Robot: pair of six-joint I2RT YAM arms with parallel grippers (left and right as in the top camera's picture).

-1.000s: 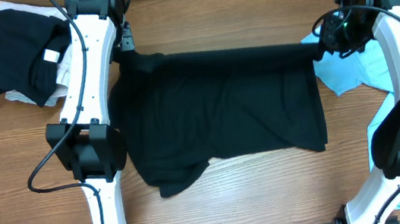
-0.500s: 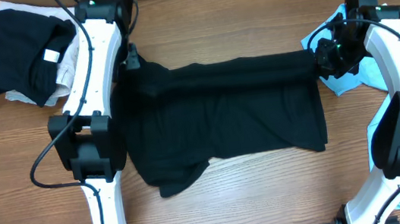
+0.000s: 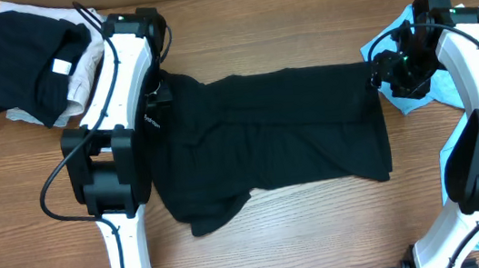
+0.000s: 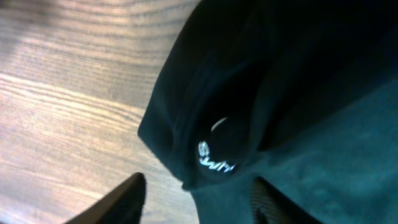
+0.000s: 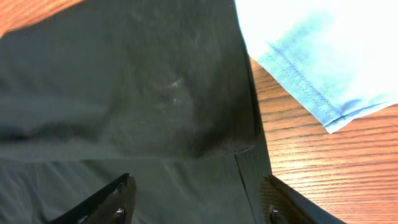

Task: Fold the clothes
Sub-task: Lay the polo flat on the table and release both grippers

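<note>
A black T-shirt [image 3: 267,135] lies spread across the middle of the table, its far edge folded over toward the front. My left gripper [image 3: 159,93] hovers over the fold's left end. In the left wrist view the left gripper [image 4: 196,205] is open, and the black T-shirt [image 4: 311,93] with white lettering [image 4: 214,163] lies below its fingers [image 4: 124,199]. My right gripper [image 3: 381,75] is at the fold's right end. The right wrist view shows the right gripper [image 5: 196,199] open above the black T-shirt [image 5: 143,87], with nothing held.
Light blue shirts [image 3: 413,94] lie at the right edge, partly under the right arm; a light blue hem [image 5: 317,56] shows beside the black cloth. A pile of black and white clothes [image 3: 29,64] sits at the far left corner. Bare wood [image 3: 307,235] runs along the front.
Both grippers carried the shirt's far edge toward the front, laid it on the shirt and opened, letting the cloth go.
</note>
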